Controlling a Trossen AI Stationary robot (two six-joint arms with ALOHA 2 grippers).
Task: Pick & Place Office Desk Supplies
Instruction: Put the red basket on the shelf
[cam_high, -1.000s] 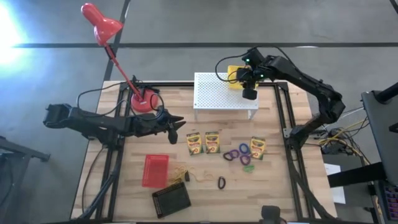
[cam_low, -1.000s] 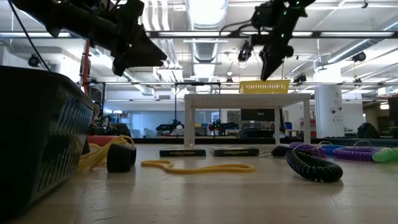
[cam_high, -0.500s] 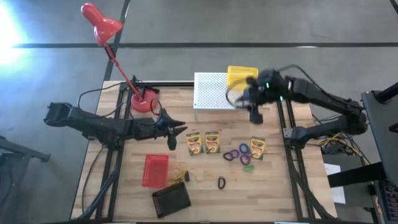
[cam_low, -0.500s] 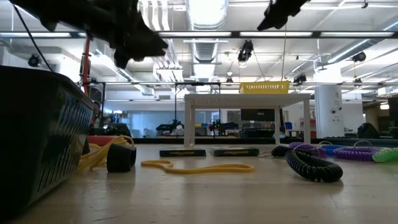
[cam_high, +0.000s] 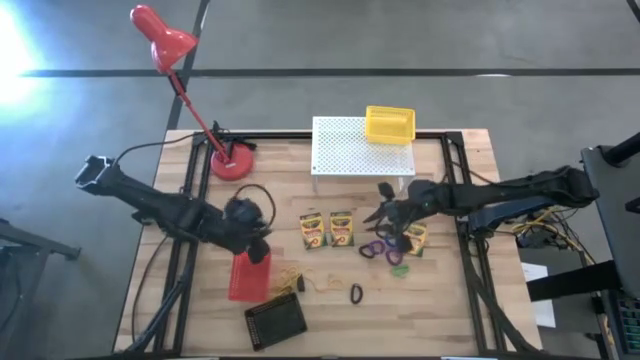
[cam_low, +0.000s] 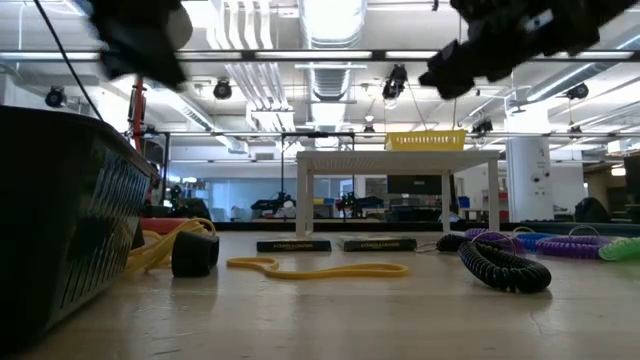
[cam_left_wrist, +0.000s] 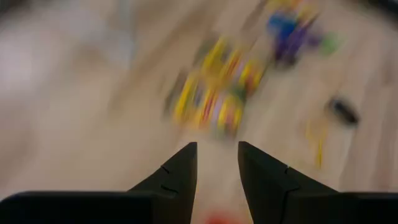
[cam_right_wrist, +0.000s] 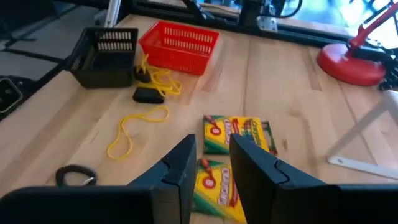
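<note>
Three yellow-and-green crayon boxes (cam_high: 313, 230) (cam_high: 342, 228) (cam_high: 414, 238) lie flat mid-table. Purple, blue and green rings (cam_high: 385, 248) lie between them, and a black ring (cam_high: 356, 293) lies nearer the front. The yellowish rubber-band tangle (cam_high: 293, 280) with its black piece (cam_right_wrist: 149, 94) lies beside the red basket (cam_high: 250, 274). My left gripper (cam_high: 258, 250) (cam_left_wrist: 217, 146) hangs open above that basket's far end, with nothing in it. My right gripper (cam_high: 378, 213) (cam_right_wrist: 214, 140) hovers over the rings and the middle box, narrowly open and with nothing between its fingers.
A yellow basket (cam_high: 390, 125) sits on the white perforated stand (cam_high: 350, 150) at the back. The red desk lamp (cam_high: 230, 160) stands at the back left. A black basket (cam_high: 275, 320) sits near the front edge.
My right gripper has swung from over the stand down and toward the near edge, and now hangs above the rings and boxes. My left gripper has gone from beside the lamp base toward the near edge and tipped downward over the red basket. The yellow basket stays on the stand.
</note>
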